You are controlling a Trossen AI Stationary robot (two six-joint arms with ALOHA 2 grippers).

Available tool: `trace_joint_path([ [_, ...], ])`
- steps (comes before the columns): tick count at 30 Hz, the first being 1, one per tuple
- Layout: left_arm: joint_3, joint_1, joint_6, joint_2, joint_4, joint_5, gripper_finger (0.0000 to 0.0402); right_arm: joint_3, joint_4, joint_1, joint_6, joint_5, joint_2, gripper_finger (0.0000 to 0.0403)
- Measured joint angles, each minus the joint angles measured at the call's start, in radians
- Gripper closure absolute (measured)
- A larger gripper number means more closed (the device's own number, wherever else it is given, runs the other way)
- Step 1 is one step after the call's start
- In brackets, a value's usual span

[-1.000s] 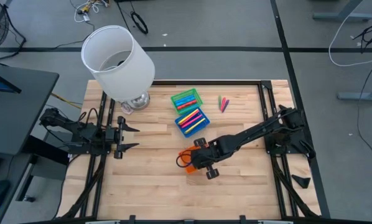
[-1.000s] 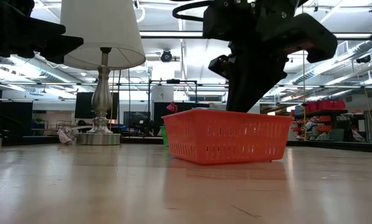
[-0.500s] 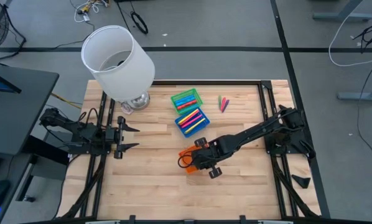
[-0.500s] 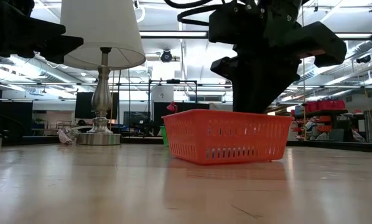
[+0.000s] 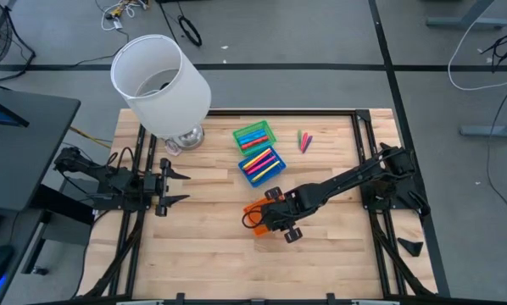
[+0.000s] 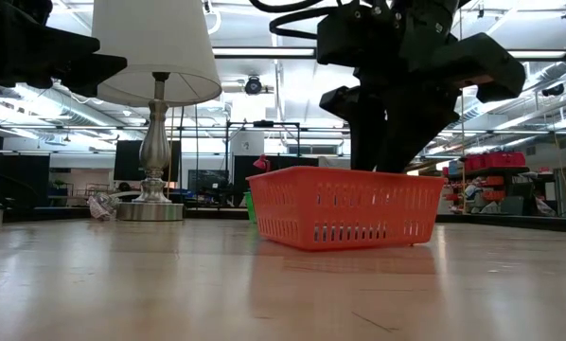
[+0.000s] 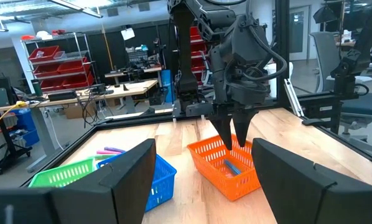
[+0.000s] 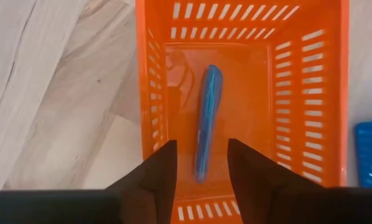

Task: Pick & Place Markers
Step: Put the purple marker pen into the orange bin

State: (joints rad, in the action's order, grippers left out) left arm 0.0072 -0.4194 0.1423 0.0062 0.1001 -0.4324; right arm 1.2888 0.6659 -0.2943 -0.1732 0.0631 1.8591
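Right wrist view, lower centre of the frame: my right gripper (image 8: 201, 163) hangs with its two dark fingers apart, nothing between them, straddling the blue marker (image 8: 208, 118) that lies flat on the floor of the orange tray (image 8: 332, 93), lengthwise and slightly slanted. The marker looks released, so I judge this drop done. The risk is in lifting out: my fingertips sit low inside the tray, near the marker's near end, and a slanted pull could nudge the marker or catch the slotted wall and drag the light tray across the desk (image 5: 203, 246).

In the high view, centre of the frame, the blue tray (image 5: 261, 163) holds several mixed markers just above the orange tray, and the green tray (image 5: 253, 135) sits above that. A careless swing toward them could clip a rim.

Farther, upper right of the desk, two loose markers (image 5: 303, 141), one green and one pink, lie close together; reaching for one may knock the other away.

My left gripper (image 5: 174, 185) waits at the left edge, fingers spread.
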Motion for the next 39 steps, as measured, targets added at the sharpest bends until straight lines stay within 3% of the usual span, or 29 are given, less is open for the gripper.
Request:
trace_joint_path([
  [9,0.0,0.0,0.0,0.0,0.0,0.0,0.0129,0.0,0.0,0.0,0.02,0.0,0.0,0.0264],
  [16,0.0,0.0,0.0,0.0,0.0,0.0,0.0129,-0.001,-0.06,0.0,0.208,0.033,-0.005,0.0264],
  [22,0.0,0.0,0.0,0.0,0.0,0.0,0.0129,-0.001,-0.058,0.007,0.27,0.09,-0.057,0.0264],
  [29,0.0,0.0,0.0,0.0,0.0,0.0,0.0129,-0.001,-0.012,0.055,0.43,0.107,-0.148,0.0264],
  [39,0.0,0.0,0.0,0.0,0.0,0.0,0.0129,-0.001,-0.02,0.126,0.461,0.105,-0.16,0.0264],
])
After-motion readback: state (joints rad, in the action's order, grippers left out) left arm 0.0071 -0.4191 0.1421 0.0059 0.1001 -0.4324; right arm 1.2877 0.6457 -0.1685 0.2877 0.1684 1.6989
